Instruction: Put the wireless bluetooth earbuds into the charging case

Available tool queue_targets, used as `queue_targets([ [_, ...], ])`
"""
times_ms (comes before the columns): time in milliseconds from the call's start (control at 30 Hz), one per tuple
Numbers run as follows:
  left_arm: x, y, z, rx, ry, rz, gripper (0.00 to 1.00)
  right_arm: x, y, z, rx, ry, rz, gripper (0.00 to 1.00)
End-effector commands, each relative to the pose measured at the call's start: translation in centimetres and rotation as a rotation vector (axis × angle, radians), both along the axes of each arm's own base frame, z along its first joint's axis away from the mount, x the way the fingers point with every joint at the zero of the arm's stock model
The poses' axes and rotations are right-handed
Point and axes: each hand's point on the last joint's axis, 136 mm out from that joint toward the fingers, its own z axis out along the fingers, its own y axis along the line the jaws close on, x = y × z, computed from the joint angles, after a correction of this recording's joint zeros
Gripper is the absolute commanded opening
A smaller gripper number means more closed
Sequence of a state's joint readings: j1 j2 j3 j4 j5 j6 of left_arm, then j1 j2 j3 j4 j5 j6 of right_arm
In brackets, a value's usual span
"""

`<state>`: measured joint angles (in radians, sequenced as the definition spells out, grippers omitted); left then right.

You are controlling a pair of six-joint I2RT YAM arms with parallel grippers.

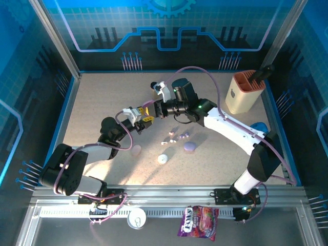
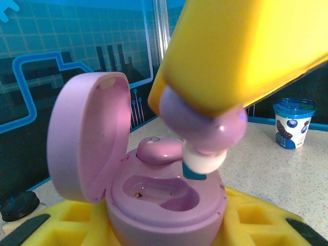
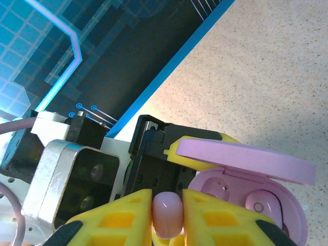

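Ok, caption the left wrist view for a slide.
Right gripper holds a purple earbud over the open pink charging case.

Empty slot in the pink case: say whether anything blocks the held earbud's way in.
Nothing visible. The right gripper holds the earbud just above the open charging case; the lid is tipped back, the second earbud sits in its slot, the empty slot lies open.

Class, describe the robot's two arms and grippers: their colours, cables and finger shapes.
The left arm is mostly black; the right arm has white shells between black joints. Pale purple cables loop along both. The fingers are yellow with square recesses.
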<state>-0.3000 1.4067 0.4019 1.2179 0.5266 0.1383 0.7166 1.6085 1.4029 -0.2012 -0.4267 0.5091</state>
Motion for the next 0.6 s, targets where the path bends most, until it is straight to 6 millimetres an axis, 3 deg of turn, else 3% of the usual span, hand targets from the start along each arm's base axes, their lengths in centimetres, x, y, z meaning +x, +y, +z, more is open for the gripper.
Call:
queue_targets([
  [0,-0.1,-0.1,0.7,0.001,-0.054,0.007,0.36,1.0,0.0,0.5,0.002,-0.013,-0.016,0.20],
  [433,-0.3,-0.4,0.8,-0.002,-0.058,-0.004,0.37,1.9,0.0,-1.8,-0.045,0.007,-0.049,0.19],
  [567,-0.3,-0.3,1.2,-0.011,-0.062,0.000,0.37,2.1,-0.3,-2.5,-0.070,0.012,-0.068,0.24],
])
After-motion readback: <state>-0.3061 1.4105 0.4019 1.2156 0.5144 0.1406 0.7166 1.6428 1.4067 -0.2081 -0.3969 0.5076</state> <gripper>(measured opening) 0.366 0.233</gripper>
